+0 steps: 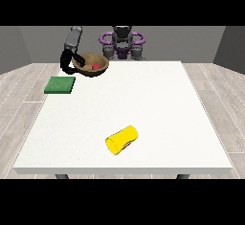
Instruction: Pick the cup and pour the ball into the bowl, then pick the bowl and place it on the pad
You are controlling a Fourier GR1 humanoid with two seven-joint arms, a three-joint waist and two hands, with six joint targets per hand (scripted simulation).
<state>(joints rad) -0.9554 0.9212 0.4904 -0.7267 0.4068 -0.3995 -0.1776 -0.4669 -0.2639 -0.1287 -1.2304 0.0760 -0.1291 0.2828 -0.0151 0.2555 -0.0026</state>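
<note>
lying tipped near the table's (191, 123) front middle: yellow cup (121, 140). leaving wide bare room between it and green pad (60, 84).

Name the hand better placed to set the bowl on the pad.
The robot's right hand, at the view's left: it already holds the bowl, ball inside, close to the pad. No other hand shows.

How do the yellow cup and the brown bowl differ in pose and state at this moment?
The yellow cup lies on its side, alone near the table's front; the brown wooden bowl is tilted and held off the table by the hand at the view's left. The bowl holds the red ball. Both are open containers.
</note>
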